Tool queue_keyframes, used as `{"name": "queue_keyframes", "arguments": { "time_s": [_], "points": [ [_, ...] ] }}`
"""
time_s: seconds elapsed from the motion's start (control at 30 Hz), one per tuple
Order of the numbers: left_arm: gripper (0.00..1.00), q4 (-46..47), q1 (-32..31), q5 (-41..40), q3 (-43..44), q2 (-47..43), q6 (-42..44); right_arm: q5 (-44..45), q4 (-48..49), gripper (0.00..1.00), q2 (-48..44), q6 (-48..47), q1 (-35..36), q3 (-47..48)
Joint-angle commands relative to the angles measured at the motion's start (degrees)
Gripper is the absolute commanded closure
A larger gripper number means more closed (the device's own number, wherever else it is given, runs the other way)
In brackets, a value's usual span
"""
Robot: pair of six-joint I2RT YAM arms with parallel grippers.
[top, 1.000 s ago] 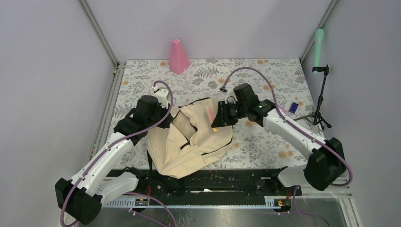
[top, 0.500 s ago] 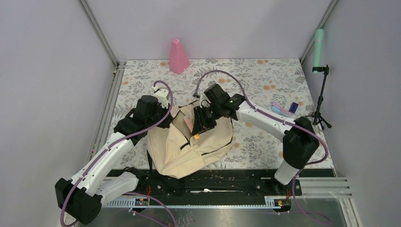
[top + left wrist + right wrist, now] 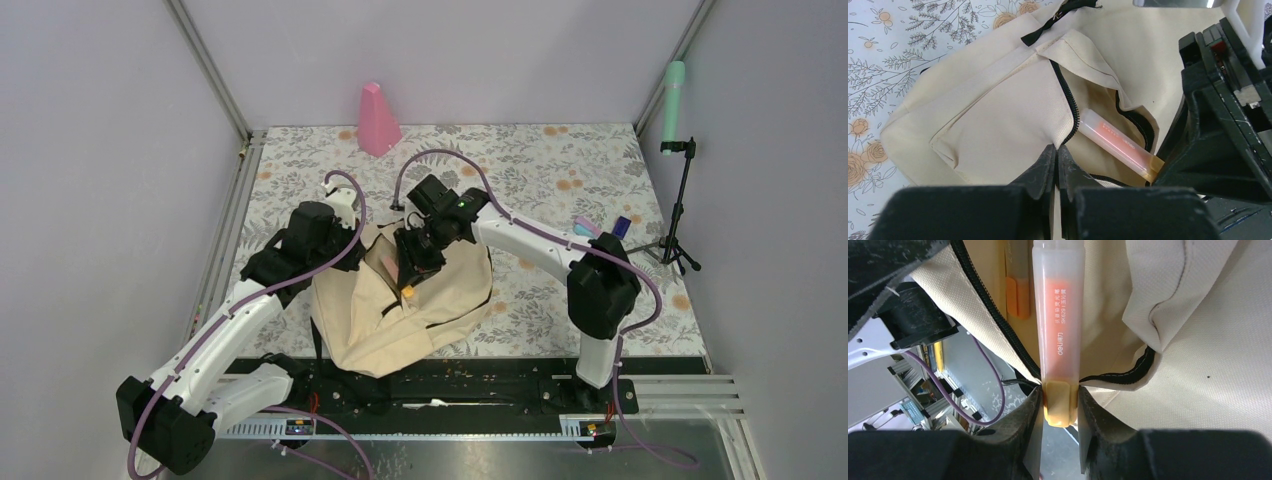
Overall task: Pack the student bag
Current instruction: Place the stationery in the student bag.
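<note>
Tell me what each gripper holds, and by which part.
The right gripper grips the highlighter by its orange end; the left gripper pinches the bag at its opening's zipper edge.

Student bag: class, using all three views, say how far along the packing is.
Done: the student bag has its pocket unzipped, and an orange-clipped pen lies inside. In hand: the left gripper pinches the pocket edge, while the right gripper holds an orange highlighter by its cap, partly inside the opening. Left: release it, probably pack the small blue item lying outside, then zip up.
</note>
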Motion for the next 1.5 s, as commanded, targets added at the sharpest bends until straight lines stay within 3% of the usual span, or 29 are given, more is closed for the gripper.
{"name": "queue_keyframes", "arguments": {
  "time_s": [0.0, 0.27, 0.57, 0.8, 1.1, 1.47],
  "points": [
    [1.00, 3.12, 0.75, -0.26, 1.07, -1.35, 0.76, 4.05, 0.49, 1.00, 1.35, 0.99, 0.40, 5.30],
    [1.00, 3.12, 0.79, -0.41, 1.07, -1.59, 0.76, 5.80, 7.29, 1.00, 6.20, 3.92, 0.64, 8.99],
    [1.00, 3.12, 0.79, -0.25, 1.11, -1.34, 0.76, 8.03, 10.29, 1.00, 4.80, 3.66, 3.14, 4.52],
    [1.00, 3.10, 0.79, -0.18, 1.07, -1.18, 0.76, 10.19, 10.35, 0.84, 3.48, 3.39, 5.22, 2.78],
    [1.00, 3.12, 0.79, -0.35, 1.07, -1.32, 0.76, 11.85, 10.53, 0.39, 0.45, 1.10, 5.23, 2.28],
    [1.00, 3.12, 0.79, -1.10, 0.98, -1.86, 0.76, 15.48, 14.37, 0.36, -8.61, 0.29, 5.23, -4.35]
  ]
}}
